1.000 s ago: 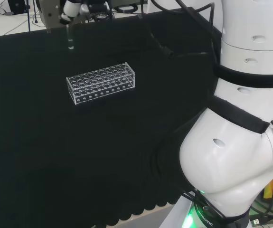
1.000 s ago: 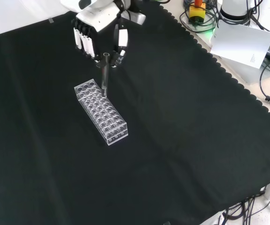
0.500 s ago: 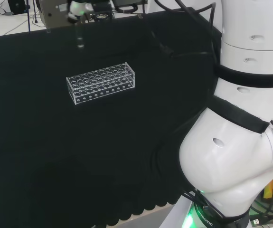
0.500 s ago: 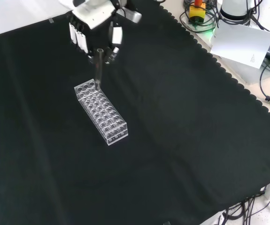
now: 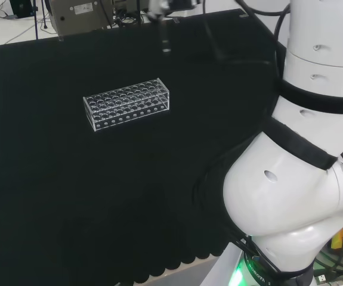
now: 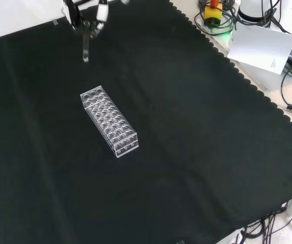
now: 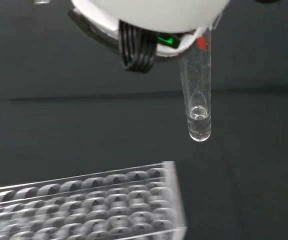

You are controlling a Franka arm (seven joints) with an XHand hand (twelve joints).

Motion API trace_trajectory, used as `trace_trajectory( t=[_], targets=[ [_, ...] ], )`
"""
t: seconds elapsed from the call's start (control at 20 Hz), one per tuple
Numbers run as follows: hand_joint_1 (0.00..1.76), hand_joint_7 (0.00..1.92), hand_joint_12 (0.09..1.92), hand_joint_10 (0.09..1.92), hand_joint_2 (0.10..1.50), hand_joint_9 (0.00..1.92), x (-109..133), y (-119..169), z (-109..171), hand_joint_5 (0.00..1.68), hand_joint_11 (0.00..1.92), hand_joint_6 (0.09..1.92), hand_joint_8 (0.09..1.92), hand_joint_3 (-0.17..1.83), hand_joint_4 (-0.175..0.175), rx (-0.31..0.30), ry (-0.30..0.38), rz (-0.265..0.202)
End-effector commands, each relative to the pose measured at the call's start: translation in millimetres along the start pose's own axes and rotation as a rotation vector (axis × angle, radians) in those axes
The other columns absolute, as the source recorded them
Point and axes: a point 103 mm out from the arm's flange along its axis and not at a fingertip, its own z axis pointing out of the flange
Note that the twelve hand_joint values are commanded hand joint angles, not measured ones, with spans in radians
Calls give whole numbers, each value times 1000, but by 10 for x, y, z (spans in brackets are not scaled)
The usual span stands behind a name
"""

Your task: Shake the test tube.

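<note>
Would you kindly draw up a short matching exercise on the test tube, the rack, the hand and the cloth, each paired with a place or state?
Things:
1. test tube
2. rack
3. hand
4. black cloth

Places or states:
A. covers the bench
B. stands on the cloth, with no tube seen in its holes
C. hangs upright in the air, a little clear liquid at its bottom
D. at the front view's top edge, fingers closed on the tube's upper end

Pairs: 1-C, 2-B, 3-D, 4-A

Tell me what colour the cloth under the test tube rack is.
Black. The cloth under the clear rack shows best in the front view.
</note>
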Motion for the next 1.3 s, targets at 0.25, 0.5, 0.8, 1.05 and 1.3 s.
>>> trace_trajectory(
  t=[0.25,0.5,0.8,1.05,1.3],
  targets=[
    [1438,1422,972,87,639,1562,-671,-111,-98,1332,1161,299,661,583,-175,-20,3,154],
    [1438,1423,972,87,638,1563,-111,-35,-17,1332,1160,298,660,584,-175,-8,43,49],
    [1438,1424,973,87,638,1563,919,3,47,1333,1160,296,659,584,-175,8,89,-147],
    [1438,1424,973,87,637,1564,1665,-90,41,1334,1159,294,659,585,-175,15,113,-303],
    [1438,1424,974,87,637,1565,2043,-190,-11,1335,1159,293,658,586,-175,11,143,-381]
  ],
)
